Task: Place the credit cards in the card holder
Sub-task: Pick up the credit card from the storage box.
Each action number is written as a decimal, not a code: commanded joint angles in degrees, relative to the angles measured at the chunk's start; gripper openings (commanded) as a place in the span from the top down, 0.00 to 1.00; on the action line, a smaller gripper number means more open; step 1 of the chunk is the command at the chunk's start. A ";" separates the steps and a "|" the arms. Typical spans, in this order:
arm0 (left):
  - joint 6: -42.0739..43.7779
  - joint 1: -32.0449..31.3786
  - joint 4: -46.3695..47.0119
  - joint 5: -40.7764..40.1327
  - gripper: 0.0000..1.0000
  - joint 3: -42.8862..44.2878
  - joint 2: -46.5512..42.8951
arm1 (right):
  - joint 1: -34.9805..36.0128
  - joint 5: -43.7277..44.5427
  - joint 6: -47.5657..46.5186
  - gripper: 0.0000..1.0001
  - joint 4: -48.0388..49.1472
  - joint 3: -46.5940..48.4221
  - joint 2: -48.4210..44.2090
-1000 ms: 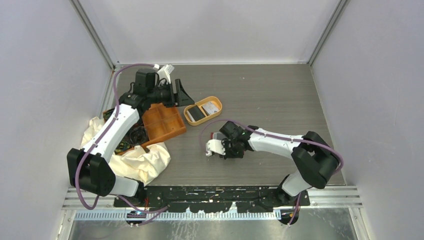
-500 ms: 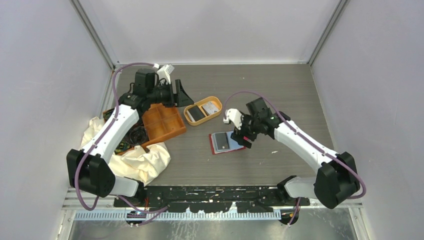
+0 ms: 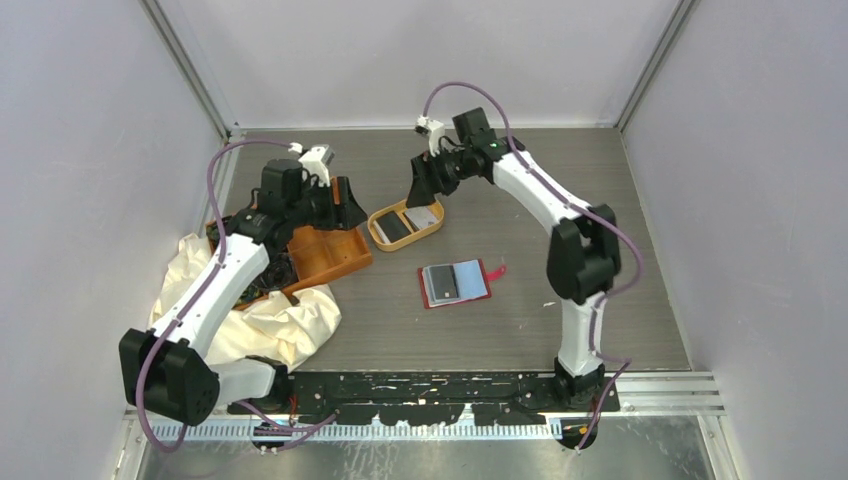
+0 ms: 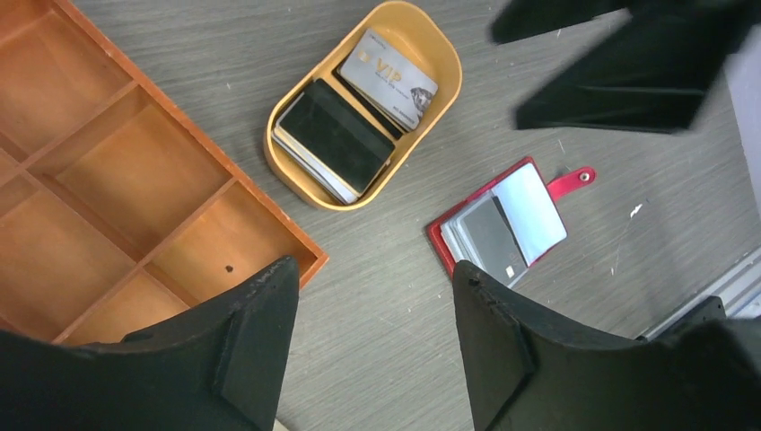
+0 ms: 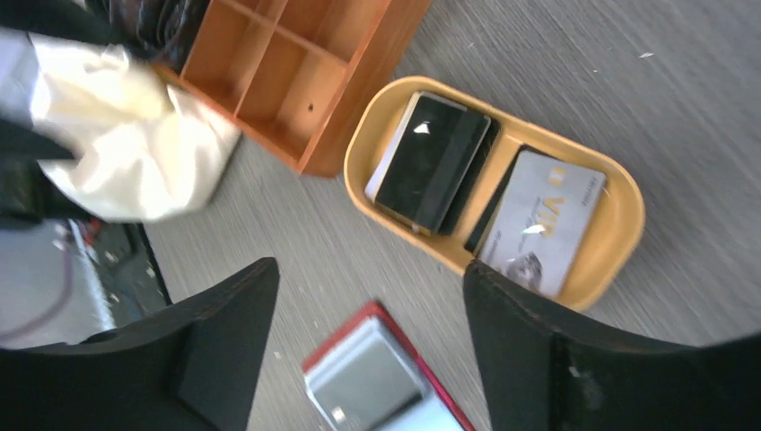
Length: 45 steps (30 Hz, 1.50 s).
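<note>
The red card holder (image 3: pixel 455 282) lies open and flat on the table, grey sleeves up, snap tab to the right. The left wrist view shows the card holder (image 4: pixel 502 224) beside the oval dish. The credit cards lie in that tan dish (image 3: pixel 372 226): a black stack (image 4: pixel 334 135) and a pale VIP card (image 4: pixel 388 76). My right gripper (image 3: pixel 423 186) hovers open above the dish's far end, holding nothing; its camera sees the black card (image 5: pixel 431 162), the pale card (image 5: pixel 543 220) and the card holder (image 5: pixel 377 377). My left gripper (image 3: pixel 345 205) hangs open and empty left of the dish.
An orange compartment tray (image 3: pixel 325 245) sits left of the dish, partly on a cream cloth (image 3: pixel 270 320) with dark clutter inside it. Grey walls close the table on three sides. The right arm (image 3: pixel 545 205) arches over the table's far right part.
My right gripper has opened, left the card holder lying open on the table and swung up and back to above the dish. My left arm has shifted slightly.
</note>
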 commanded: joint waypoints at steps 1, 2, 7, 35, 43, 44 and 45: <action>1.18 0.27 5.30 -0.87 0.37 0.40 0.44 | 0.20 -5.86 16.82 0.25 -0.27 10.60 11.30; 0.39 0.25 5.49 0.20 0.40 0.45 1.61 | 0.56 -5.92 17.84 0.27 -0.17 11.45 12.97; -3.03 0.27 3.41 2.11 0.47 2.86 7.57 | 1.50 -4.01 19.71 0.39 -1.21 15.64 19.31; -14.88 0.19 -0.95 1.75 0.53 8.71 27.02 | 2.54 -6.27 22.56 0.46 -2.89 21.66 30.30; -15.01 0.19 -1.09 3.66 0.53 9.68 29.25 | 2.59 -9.76 26.16 0.47 0.15 20.52 30.32; -14.99 0.19 -1.20 3.64 0.53 9.81 29.45 | 2.57 -10.36 26.82 0.48 0.68 20.39 30.36; -14.99 0.19 -1.29 3.62 0.53 9.86 29.71 | 2.57 -10.82 27.32 0.48 1.13 20.18 30.32</action>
